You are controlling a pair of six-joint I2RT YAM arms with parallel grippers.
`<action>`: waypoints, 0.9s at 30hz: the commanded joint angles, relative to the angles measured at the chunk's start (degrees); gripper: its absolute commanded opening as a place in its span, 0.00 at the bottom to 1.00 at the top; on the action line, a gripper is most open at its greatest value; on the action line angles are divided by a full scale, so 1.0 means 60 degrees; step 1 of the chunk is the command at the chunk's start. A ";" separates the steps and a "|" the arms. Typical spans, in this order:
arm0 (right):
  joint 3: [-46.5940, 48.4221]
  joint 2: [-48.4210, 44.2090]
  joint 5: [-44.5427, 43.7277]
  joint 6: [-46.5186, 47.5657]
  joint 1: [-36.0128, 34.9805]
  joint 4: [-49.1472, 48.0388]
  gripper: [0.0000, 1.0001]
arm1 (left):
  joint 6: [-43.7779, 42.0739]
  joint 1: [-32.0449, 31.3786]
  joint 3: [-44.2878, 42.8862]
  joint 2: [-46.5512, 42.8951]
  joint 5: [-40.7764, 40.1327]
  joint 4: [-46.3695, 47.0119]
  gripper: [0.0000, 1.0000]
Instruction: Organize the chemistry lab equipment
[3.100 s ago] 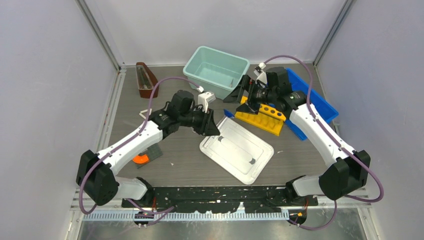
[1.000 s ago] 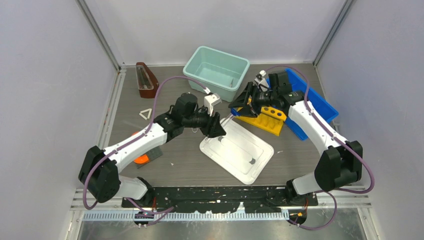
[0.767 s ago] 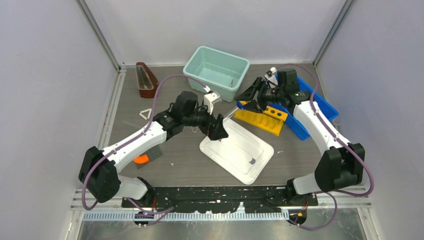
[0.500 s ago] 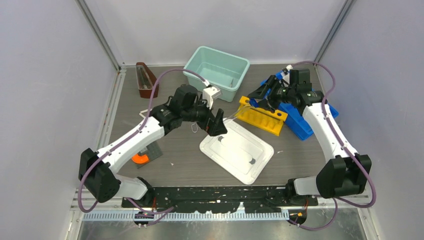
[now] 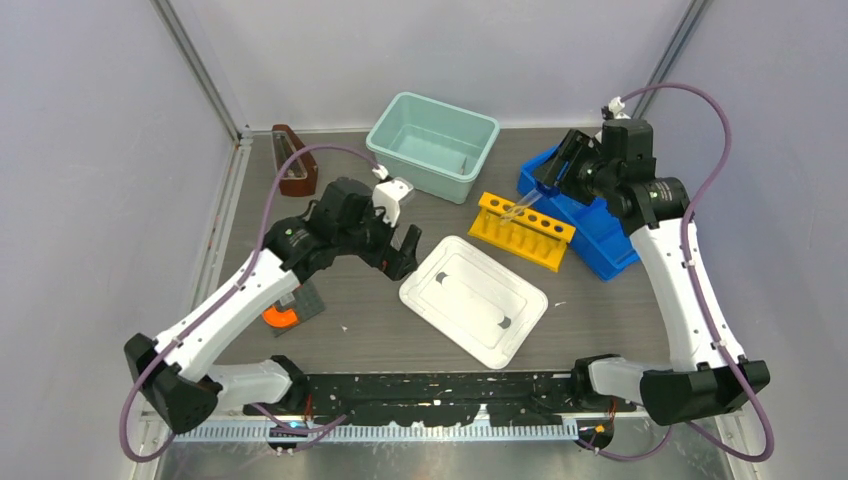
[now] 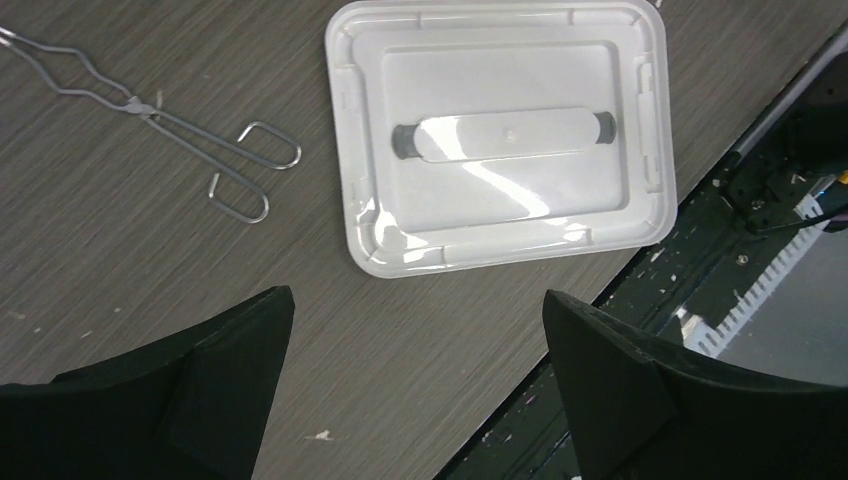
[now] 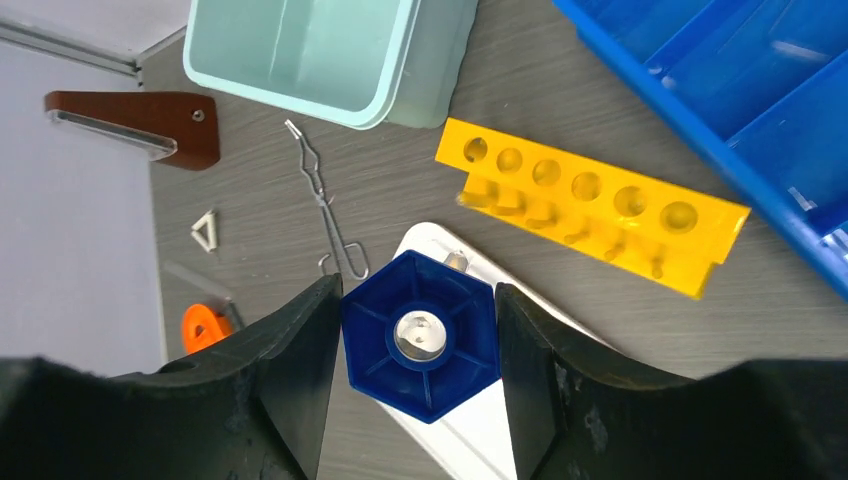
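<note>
My right gripper [image 7: 418, 292] is shut on a blue hexagonal knob-like piece [image 7: 420, 345] with a clear glass centre. From above, that gripper [image 5: 553, 176] hangs over the far end of the blue tray [image 5: 610, 235], and a clear tube [image 5: 522, 207] slants from it toward the yellow rack [image 5: 520, 232]. The slim silver wire tongs [image 6: 150, 108] lie loose on the table, also in the right wrist view as tongs [image 7: 325, 205]. A small white triangle [image 7: 205, 230] lies to their left. My left gripper [image 6: 415, 297] is open and holds nothing, above bare table left of the white lid [image 6: 500, 130].
A teal bin [image 5: 432, 140] stands at the back centre, with a brown wooden holder [image 5: 290, 160] at the back left. The white lid [image 5: 475, 300] lies mid-table. An orange piece [image 5: 282, 318] sits on a dark pad under the left arm.
The left gripper opened, let go of the clear tube and drew back to the left. The right arm rose and swung back right toward the blue tray, now holding the blue piece.
</note>
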State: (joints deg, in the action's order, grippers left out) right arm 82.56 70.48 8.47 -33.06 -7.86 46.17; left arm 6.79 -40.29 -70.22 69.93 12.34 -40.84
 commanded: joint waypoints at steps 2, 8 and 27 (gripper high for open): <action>0.0878 0.0003 -0.2456 0.1230 -0.1095 0.0343 0.37 | -0.0386 -0.0037 0.0040 -0.1031 -0.1472 -0.0983 1.00; 0.1169 0.0663 -0.3970 0.1857 -0.2577 0.0127 0.37 | -0.0540 -0.0038 0.0797 -0.2035 -0.3268 -0.0710 1.00; 0.1181 0.2080 -0.4508 0.2554 -0.3246 -0.1205 0.36 | -0.0714 -0.0037 0.1296 -0.2561 -0.3799 -0.0400 1.00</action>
State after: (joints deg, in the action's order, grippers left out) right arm 87.33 82.37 -16.71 -18.92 -27.00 42.06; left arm 3.70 -40.29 -62.65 55.07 -9.45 -44.84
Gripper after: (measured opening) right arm 0.603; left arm 0.994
